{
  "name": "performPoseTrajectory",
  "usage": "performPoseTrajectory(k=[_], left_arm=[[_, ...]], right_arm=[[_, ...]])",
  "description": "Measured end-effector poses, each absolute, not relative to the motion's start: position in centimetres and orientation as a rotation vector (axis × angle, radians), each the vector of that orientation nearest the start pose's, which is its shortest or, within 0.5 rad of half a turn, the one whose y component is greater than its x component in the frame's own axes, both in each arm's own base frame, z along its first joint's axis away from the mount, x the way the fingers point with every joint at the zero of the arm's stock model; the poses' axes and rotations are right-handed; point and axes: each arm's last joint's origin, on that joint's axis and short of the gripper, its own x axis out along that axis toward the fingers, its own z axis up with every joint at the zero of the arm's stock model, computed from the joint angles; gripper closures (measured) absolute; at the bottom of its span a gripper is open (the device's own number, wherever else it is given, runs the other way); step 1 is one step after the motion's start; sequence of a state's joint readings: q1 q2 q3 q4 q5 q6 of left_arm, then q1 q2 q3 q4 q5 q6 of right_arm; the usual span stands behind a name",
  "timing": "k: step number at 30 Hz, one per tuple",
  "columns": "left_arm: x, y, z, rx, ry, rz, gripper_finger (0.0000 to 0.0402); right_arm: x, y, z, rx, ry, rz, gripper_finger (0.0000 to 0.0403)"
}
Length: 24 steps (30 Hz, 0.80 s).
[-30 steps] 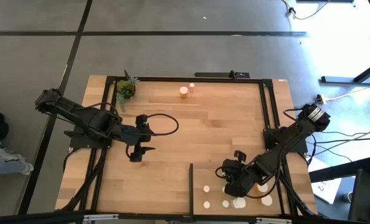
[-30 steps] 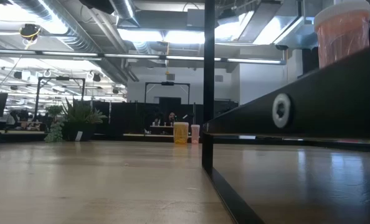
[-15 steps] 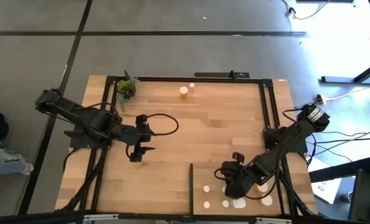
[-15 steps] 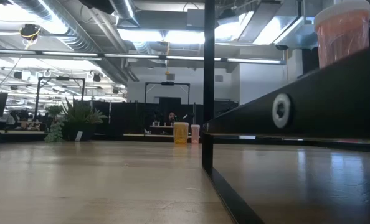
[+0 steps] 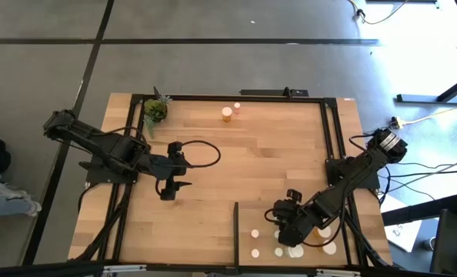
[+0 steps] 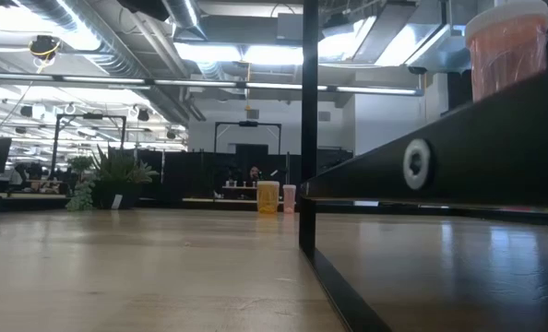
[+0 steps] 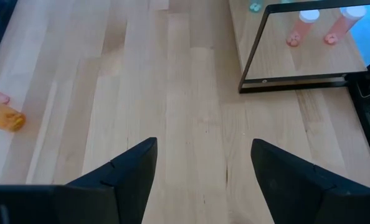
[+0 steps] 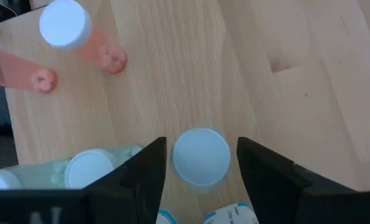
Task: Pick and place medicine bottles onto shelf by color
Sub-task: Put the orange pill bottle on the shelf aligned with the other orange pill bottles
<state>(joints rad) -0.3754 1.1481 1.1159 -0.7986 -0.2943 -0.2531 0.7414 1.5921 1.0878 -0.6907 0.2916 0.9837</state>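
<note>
The right claw (image 5: 288,225) hung low over the shelf (image 5: 305,173) at the near right of the worktop (image 5: 213,154), its fingers (image 8: 144,171) spread to either side of a white-capped bottle (image 8: 201,157) that stood upright directly beneath it. The gap looked only a little wider than the cap, and neither finger appeared to touch it. Close around that bottle stood others: a pale greenish one (image 8: 88,168) just beside it, and two orange-amber ones (image 8: 79,37) farther off on the panel. In the high view the group showed as a cluster of white caps (image 5: 255,233) near the shelf's near edge.

Two more bottles, an amber one (image 5: 227,114) and a smaller one just beside it, stood at the far edge of the worktop, well apart from the shelf. The left claw (image 5: 169,190) waited over bare wood left of centre, spread and holding nothing.

Such a bottle was probably light, rigid plastic with a smooth, slippery round wall, so it would likely tip or squirt sideways under an off-centre pinch. The safest hold seemed to be across the cap or just below it, squarely on the widest line, minding the neighbours
</note>
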Motion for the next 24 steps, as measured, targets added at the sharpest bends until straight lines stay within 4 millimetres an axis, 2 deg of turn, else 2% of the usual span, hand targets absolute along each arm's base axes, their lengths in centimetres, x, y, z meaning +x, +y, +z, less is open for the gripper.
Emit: performPoseTrajectory(k=[8,19,24], left_arm=[[21.0,-7.4,32.6,0.033,0.786,0.023,0.0148],[21.0,-7.4,32.6,0.033,0.786,0.024,0.0148],[21.1,-7.3,32.6,0.022,0.778,0.058,0.0148]], right_arm=[[23.1,20.0,21.5,0.289,1.090,-0.144,0.0205],[23.5,20.2,23.1,0.257,1.073,-0.119,0.0205],[24.1,20.0,24.3,0.207,0.991,-0.160,0.0205]])
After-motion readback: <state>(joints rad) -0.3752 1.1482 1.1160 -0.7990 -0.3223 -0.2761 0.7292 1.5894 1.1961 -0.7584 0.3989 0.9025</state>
